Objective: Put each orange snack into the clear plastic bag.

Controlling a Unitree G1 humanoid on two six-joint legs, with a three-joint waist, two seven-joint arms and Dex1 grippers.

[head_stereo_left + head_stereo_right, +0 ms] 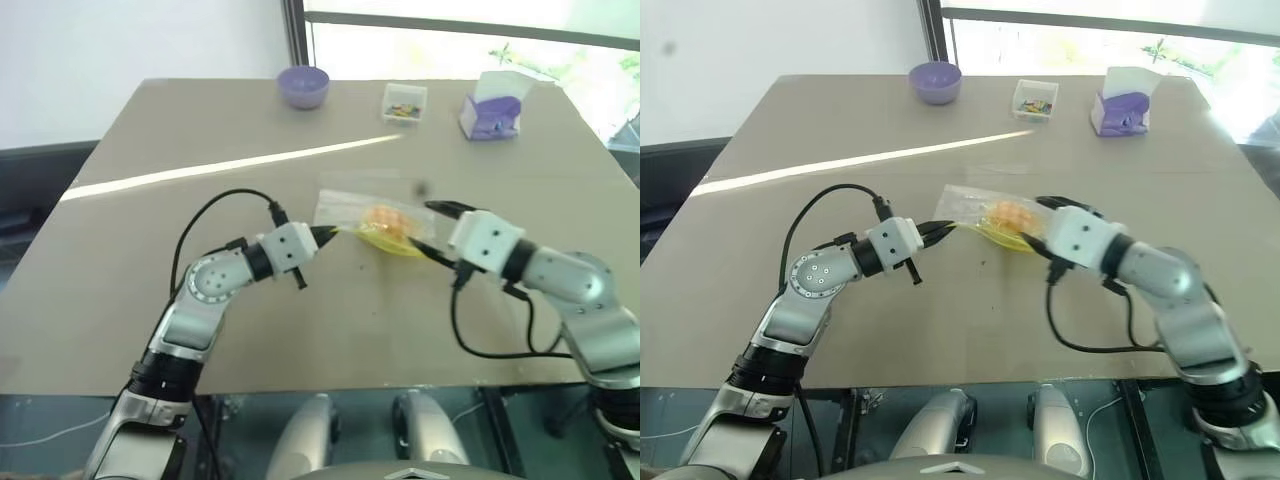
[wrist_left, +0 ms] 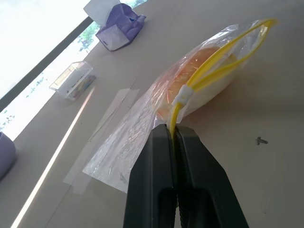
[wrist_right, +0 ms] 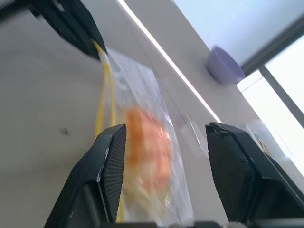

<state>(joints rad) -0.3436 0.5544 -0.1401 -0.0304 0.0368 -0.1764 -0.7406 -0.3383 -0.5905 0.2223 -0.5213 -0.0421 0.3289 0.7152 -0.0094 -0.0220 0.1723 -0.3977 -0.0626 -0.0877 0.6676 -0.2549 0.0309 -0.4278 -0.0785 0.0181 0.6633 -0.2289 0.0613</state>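
On the tan table [image 1: 150, 300], the crinkly clear plastic bag [image 2: 124, 152] lies mid-table, yellow seal at six o'clock pinched in the left gripper [image 2: 173, 135]; the golden-orange snack [image 1: 387, 221] sits inside; the right gripper [image 3: 164, 142] is partly open at three o'clock.

Premises appear to be an indoor robot test or demonstration room rather than a home. Evidence: a large plain beige tabletop [image 1: 200, 330] serves as a bare work surface, set against a white wall and a tall window with a dark metal frame [image 1: 293, 35] behind its far edge; greenery shows outside. Along the far edge stand staged props: a small purple round bowl [image 1: 303, 86], a small clear plastic box of mixed small items [image 1: 404, 102], and a purple tissue box [image 1: 492, 112] near the far right corner.
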